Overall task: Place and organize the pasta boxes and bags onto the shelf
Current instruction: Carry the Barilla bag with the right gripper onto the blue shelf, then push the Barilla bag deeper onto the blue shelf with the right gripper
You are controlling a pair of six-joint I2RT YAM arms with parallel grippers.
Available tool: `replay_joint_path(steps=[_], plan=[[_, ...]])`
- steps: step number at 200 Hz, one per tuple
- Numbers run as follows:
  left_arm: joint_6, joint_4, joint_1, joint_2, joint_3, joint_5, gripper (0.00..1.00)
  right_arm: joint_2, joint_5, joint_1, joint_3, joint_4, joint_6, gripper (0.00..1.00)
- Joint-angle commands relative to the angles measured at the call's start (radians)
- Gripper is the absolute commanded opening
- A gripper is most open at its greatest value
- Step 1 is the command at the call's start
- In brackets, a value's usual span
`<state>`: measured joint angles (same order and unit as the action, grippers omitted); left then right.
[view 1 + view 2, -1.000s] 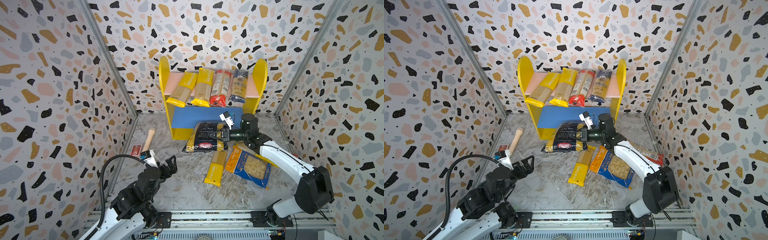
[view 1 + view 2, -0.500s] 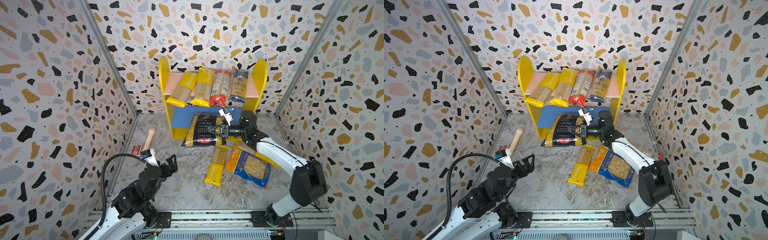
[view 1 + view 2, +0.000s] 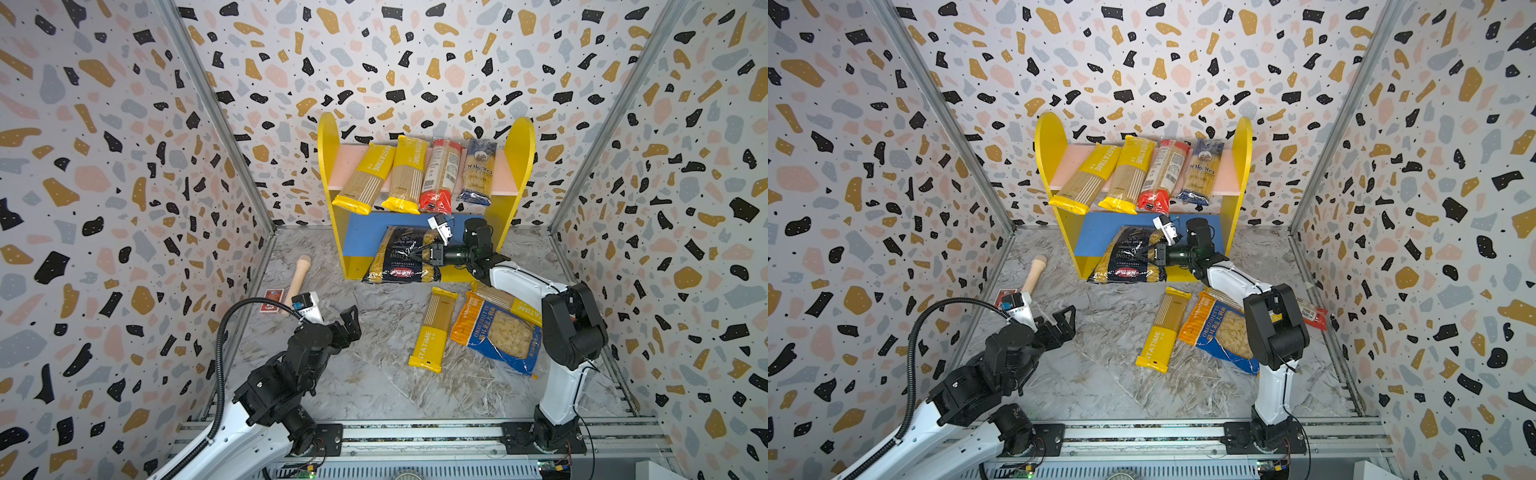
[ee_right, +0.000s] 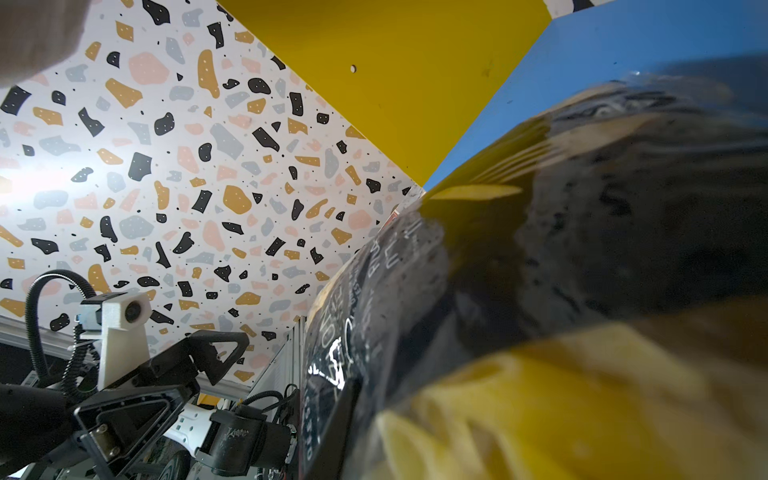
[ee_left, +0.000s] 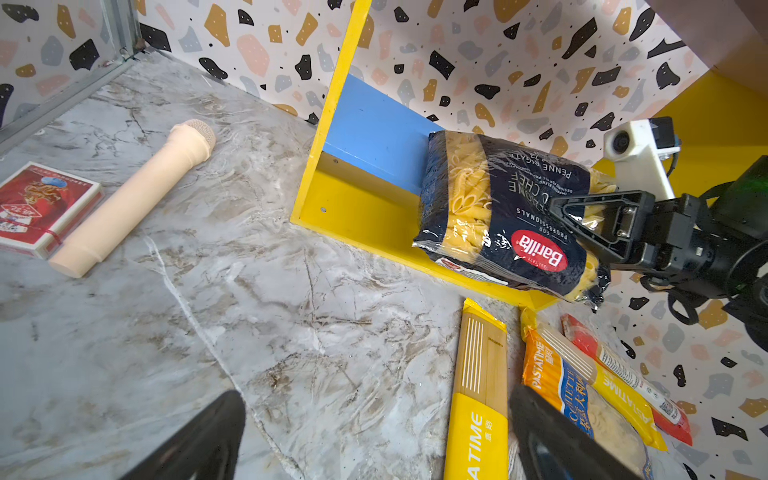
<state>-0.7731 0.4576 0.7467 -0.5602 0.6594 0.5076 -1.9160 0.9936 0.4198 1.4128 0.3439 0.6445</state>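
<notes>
Raised from the counter (image 3: 374, 395), the black Barilla penne bag (image 3: 401, 259) now leans on the shelf's (image 3: 515, 166) blue lower board (image 3: 363, 232), at 9 o'clock from the right jaws clenched on its edge, while the left jaws gape, far off at 7 o'clock.

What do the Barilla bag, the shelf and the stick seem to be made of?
Barilla bag: thin glossy plastic film, partly clear; it crinkles, glints, and its contents show through. Shelf: flat painted boards, probably wood or fibreboard; matte colour, small fastener marks show. Stick: looks like pale unfinished wood, smooth and matte, though moulded plastic cannot be ruled out.
</notes>
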Motion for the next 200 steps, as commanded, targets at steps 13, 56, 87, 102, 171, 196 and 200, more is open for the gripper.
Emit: replay_joint_path(steps=[13,56,87,102,171,196,200], plan=[[0.026,-0.052,-0.009,0.001,0.031,0.003,1.0,-0.008,0.044,-0.004,0.173,0.216,0.024,0.12],[0.05,-0.048,-0.018,-0.013,0.04,-0.001,0.99,-0.115,0.071,0.003,0.292,0.226,0.077,0.13],[0.054,-0.051,-0.026,-0.018,0.042,-0.015,1.0,-0.177,0.08,0.021,0.358,0.221,0.093,0.14],[0.054,-0.052,-0.029,-0.019,0.04,-0.022,1.0,-0.203,0.082,0.031,0.394,0.201,0.093,0.14],[0.055,-0.045,-0.037,-0.005,0.034,-0.035,1.0,-0.265,0.08,0.057,0.497,0.094,0.074,0.37],[0.055,-0.046,-0.04,0.0,0.029,-0.048,0.99,-0.227,0.047,0.05,0.469,0.006,0.017,0.52],[0.055,-0.047,-0.041,0.001,0.028,-0.05,1.0,-0.218,0.038,0.047,0.46,-0.008,0.008,0.53]])
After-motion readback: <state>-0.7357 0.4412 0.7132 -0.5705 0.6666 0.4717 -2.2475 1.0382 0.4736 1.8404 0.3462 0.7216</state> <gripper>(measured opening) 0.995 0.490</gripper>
